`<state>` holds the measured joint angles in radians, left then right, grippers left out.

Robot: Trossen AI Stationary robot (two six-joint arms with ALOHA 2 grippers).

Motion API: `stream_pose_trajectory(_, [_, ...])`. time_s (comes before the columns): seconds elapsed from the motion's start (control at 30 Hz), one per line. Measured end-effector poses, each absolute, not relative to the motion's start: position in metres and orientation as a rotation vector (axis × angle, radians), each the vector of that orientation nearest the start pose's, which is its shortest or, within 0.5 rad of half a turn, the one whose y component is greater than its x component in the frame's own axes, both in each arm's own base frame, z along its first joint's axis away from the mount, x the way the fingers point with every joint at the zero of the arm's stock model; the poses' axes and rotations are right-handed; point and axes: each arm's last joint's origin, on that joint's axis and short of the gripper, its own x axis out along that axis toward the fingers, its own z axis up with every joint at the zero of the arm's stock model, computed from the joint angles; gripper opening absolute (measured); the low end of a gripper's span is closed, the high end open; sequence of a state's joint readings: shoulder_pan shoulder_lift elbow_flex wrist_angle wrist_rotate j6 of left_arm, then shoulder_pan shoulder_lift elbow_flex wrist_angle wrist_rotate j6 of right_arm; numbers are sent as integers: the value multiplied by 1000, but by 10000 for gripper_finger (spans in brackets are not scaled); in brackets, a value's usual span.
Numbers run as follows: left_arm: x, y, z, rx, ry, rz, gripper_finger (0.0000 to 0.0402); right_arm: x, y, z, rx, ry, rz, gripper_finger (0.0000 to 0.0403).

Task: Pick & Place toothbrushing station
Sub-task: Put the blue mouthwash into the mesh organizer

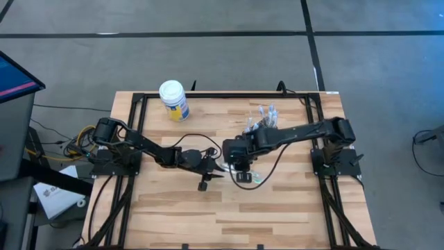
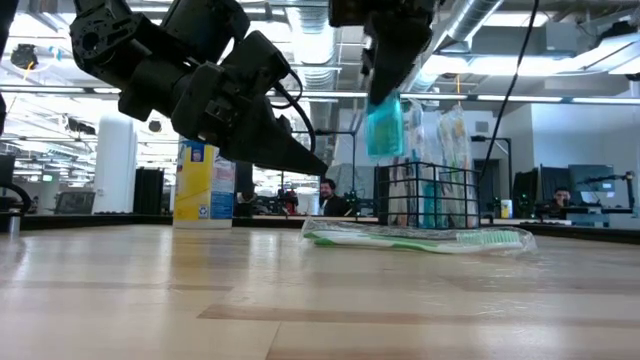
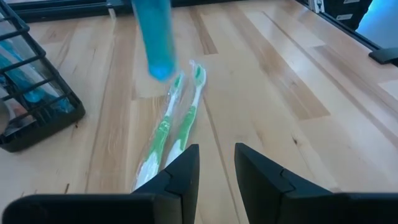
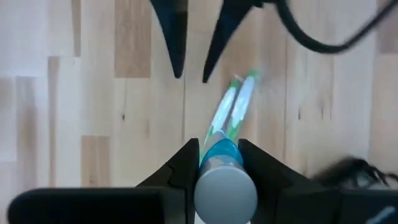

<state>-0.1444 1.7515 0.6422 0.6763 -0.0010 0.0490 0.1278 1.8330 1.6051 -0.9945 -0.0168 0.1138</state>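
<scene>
The small teal plastic tube (image 2: 384, 127) hangs upright above the wooden table (image 1: 291, 215), clamped between the fingers of the right gripper (image 4: 217, 163). Directly below it, a clear-wrapped pair of green-and-white toothbrushes (image 2: 420, 239) lies flat on the table. The black wire-mesh holder (image 2: 425, 196), containing further packaged brushes, stands just behind. The left gripper (image 3: 216, 163) hovers near the toothbrushes, fingers slightly apart and holding nothing. A white-lidded yellow-and-blue jar (image 1: 174, 101) stands well apart.
</scene>
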Motion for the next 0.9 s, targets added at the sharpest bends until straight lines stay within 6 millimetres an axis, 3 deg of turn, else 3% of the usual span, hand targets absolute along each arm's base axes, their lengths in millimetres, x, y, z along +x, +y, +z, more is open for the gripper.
stream_pose_trajectory(0.27, [315,-46,129,79,433,-152,95,346,38,296,89,1251,-35,82])
stream_pose_trajectory(0.53, [314,-46,129,78,435,-152,95,307,15,310,153,1253,-213,82])
stream_pose_trajectory(0.73, [315,-46,129,78,435,-152,95,275,-9,306,245,1227,-365,82])
stream_pose_trajectory(0.9, [315,-46,129,78,433,-152,95,261,-28,299,287,1161,-416,82])
